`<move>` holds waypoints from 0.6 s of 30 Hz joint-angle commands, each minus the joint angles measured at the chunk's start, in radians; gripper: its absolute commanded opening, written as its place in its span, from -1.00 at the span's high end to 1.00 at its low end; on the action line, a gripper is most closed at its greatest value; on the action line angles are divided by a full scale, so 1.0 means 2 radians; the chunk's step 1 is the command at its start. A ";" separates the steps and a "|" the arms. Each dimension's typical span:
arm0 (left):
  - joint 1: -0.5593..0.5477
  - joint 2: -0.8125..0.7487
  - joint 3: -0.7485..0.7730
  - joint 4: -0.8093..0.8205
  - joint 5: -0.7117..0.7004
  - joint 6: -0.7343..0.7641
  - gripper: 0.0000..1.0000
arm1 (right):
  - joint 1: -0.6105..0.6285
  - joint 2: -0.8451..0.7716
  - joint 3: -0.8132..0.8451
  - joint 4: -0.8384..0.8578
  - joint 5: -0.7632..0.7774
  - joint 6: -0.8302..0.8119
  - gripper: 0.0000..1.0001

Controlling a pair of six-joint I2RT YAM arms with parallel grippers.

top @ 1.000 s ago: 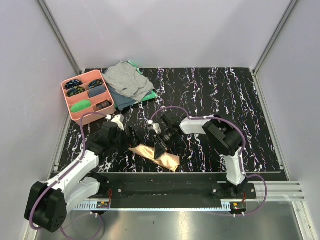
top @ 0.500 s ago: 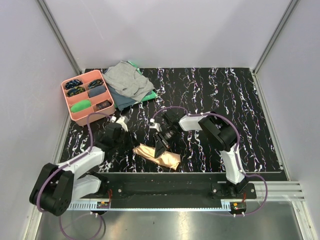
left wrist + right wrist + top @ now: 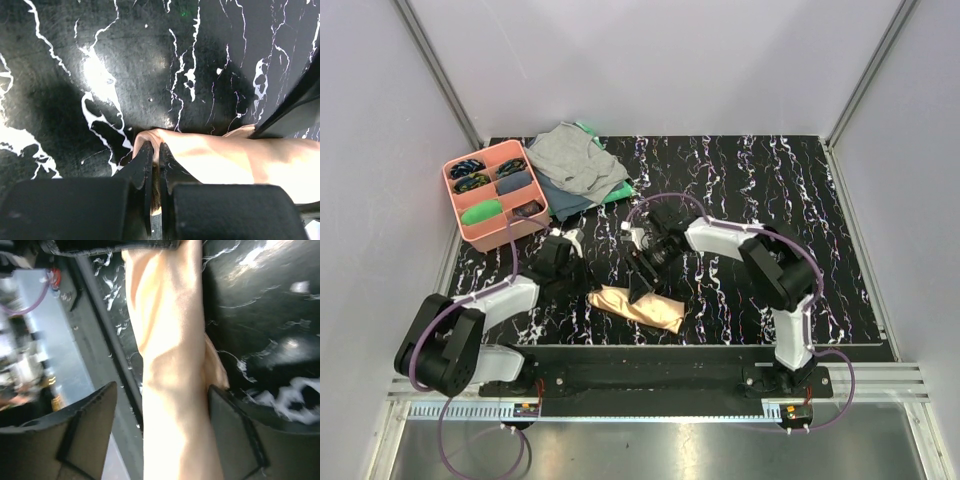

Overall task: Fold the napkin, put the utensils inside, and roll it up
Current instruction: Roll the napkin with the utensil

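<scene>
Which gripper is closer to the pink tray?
Left. The left gripper, shut on the napkin, sits below-right of the pink tray; the right gripper, open astride the napkin, is farther right.

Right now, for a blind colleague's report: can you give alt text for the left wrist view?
The left gripper is shut on one end of the peach napkin, which lies bundled on the black, white-veined table and stretches off to the right.
</scene>
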 commanded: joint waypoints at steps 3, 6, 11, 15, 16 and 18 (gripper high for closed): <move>0.000 0.025 0.031 -0.030 0.013 0.019 1.00 | 0.018 -0.125 -0.028 0.028 0.176 -0.041 -0.82; 0.000 0.034 0.038 -0.039 0.017 0.020 1.00 | 0.048 -0.161 -0.056 0.071 0.255 -0.060 -0.95; 0.000 0.042 0.054 -0.054 0.018 0.022 1.00 | 0.126 -0.173 -0.098 0.121 0.376 -0.082 -1.00; 0.000 0.049 0.062 -0.059 0.023 0.022 1.00 | 0.157 -0.158 -0.109 0.136 0.407 -0.081 -0.99; 0.000 0.049 0.062 -0.059 0.024 0.022 1.00 | 0.163 -0.156 -0.109 0.139 0.416 -0.082 -1.00; 0.000 0.051 0.064 -0.060 0.028 0.022 1.00 | 0.177 -0.144 -0.110 0.141 0.421 -0.082 -1.00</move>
